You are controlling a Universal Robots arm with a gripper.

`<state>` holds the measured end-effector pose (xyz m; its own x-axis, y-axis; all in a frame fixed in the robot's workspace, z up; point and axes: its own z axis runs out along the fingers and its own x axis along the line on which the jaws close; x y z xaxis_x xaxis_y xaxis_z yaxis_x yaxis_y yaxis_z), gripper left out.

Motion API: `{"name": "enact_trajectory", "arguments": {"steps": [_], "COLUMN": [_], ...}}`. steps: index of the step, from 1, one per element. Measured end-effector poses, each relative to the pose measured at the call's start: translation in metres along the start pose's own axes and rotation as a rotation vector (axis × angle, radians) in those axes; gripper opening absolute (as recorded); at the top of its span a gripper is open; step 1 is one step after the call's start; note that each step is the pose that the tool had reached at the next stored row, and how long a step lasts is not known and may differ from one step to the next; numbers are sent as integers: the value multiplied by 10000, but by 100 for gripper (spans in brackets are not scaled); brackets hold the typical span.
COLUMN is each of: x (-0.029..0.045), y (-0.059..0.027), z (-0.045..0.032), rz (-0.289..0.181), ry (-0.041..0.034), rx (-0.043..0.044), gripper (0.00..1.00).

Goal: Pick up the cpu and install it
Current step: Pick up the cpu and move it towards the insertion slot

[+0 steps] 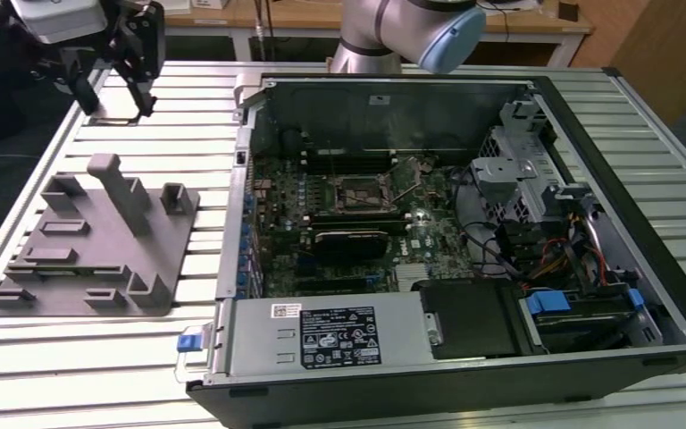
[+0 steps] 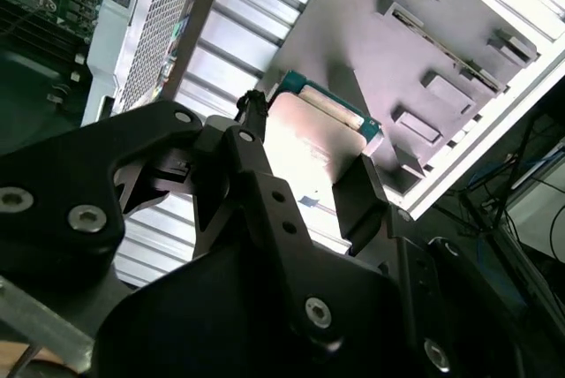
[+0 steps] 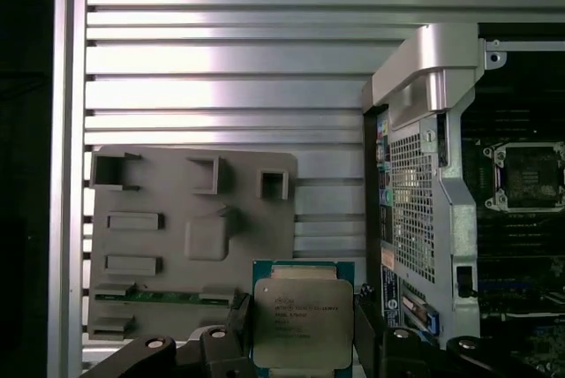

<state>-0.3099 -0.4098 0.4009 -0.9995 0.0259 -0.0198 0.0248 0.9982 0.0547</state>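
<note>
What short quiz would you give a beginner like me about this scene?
1. Fill in: the open black computer case lies to the exterior view's ____ of the grey plastic fixture block.
2. True or false: the black gripper is shut on the flat square silvery-topped cpu.
3. Where is the cpu? A) in the motherboard socket B) between the gripper's fingers C) lying on the fixture block.
Key: 1 right; 2 true; 3 B.

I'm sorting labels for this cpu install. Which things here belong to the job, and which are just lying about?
Job: cpu, held in the gripper; socket on the motherboard inside the case.
Lying about: grey fixture block on the table; power supply; drive cage.
</note>
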Motion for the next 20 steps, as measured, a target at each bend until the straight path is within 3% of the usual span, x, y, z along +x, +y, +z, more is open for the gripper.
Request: {"name": "enact_trajectory", "arguments": {"steps": [20], "x": [-481], "y": [13], "z": [10], "rz": [1], "ry": [1], "rx": [1], "gripper": [55]}}
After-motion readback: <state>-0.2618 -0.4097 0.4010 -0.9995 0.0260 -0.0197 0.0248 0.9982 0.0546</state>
